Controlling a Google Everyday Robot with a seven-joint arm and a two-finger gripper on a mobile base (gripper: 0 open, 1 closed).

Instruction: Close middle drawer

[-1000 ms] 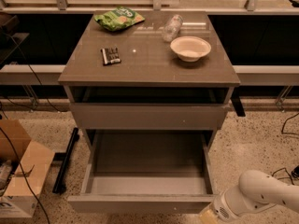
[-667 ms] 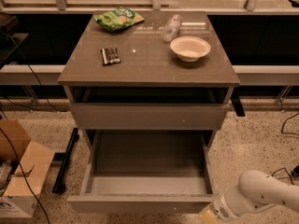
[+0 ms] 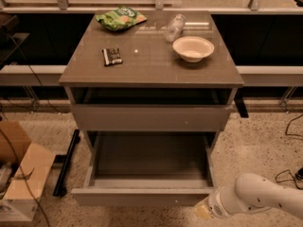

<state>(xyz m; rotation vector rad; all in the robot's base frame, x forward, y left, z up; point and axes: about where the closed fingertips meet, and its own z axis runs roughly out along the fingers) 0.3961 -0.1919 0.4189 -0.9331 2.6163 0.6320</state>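
Tool (image 3: 202, 212), state indiscernible, at open middle drawer (image 3: 147, 159) front corner, over speckled floor (image 3: 258, 141)

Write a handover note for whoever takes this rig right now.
Gripper: low at the bottom right of the view, beside the right end of the middle drawer's front panel. Contact with the panel cannot be told.
Middle drawer: pulled far out of the cabinet, tray empty.
Drawer above, with the taller front: slightly out. It is not part of the job.
Cabinet top: bowl, chip bag, bottle.
Done: arm brought to the drawer front.
Left: push the front panel straight in until the drawer is shut.
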